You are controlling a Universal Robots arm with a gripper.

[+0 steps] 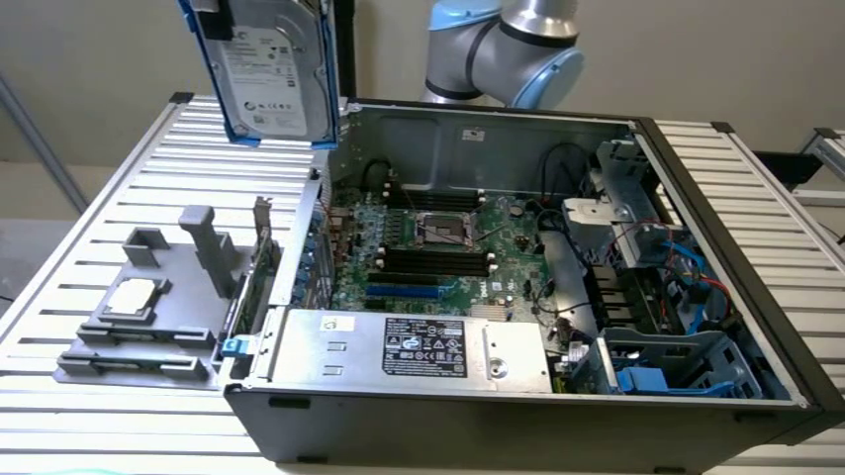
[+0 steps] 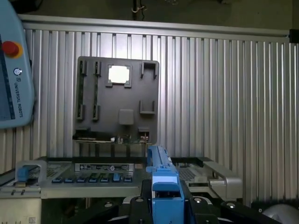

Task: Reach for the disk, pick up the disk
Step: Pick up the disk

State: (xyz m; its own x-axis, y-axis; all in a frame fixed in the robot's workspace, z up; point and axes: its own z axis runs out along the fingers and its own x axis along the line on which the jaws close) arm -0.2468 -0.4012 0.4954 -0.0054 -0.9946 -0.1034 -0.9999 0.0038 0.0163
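**Two views, one table**

The exterior view sits raised and near, looking down obliquely into the open computer case [image 1: 528, 426] on the slatted table [image 1: 79, 247]. The wrist view looks straight down from well above, with the disk [image 2: 163, 186] close before its lens. Both views take in the grey holder [image 1: 139, 336], the table and the case's edge.

We find the disk [image 1: 271, 74] held by the gripper [image 2: 166, 199] above the table [image 1: 79, 228], at the exterior view's left of the computer case [image 1: 528, 426]. A tray [image 1: 133, 368] lies on the table beside the case, a chip [image 1: 134, 296] resting on it.
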